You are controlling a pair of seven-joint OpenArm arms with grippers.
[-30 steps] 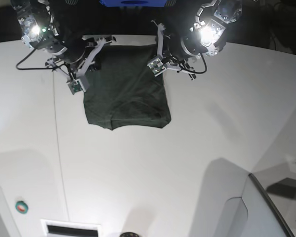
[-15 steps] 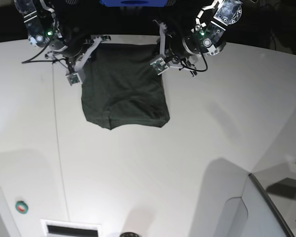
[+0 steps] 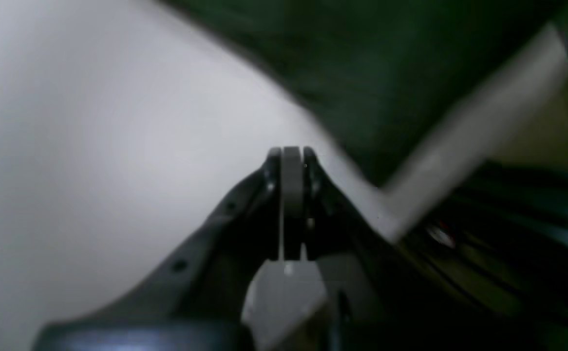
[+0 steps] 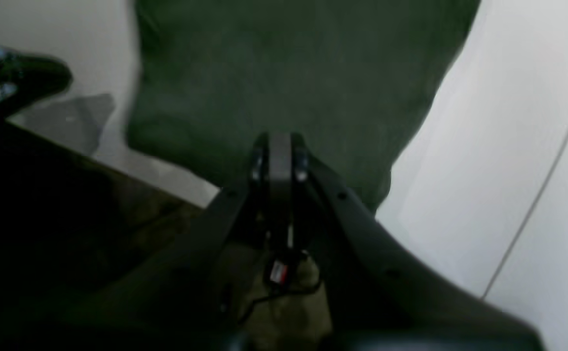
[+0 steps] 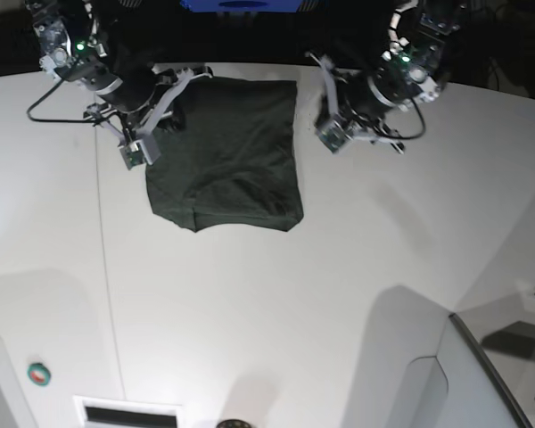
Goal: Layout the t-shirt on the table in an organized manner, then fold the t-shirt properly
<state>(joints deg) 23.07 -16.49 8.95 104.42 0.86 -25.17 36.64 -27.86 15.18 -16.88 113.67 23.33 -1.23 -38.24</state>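
Looking down, we see the t-shirt (image 5: 225, 153) lying folded on the white table (image 5: 276, 303). Our left claw (image 3: 291, 153) and right claw (image 4: 278, 141) are both shut tight and hold nothing. We should press the folds flat gently.

Beyond the far edge, the room is lying in darkness, with a blue object (image 5: 241, 4) showing at top. A raised grey-white panel (image 5: 481, 374) is sitting lower right.
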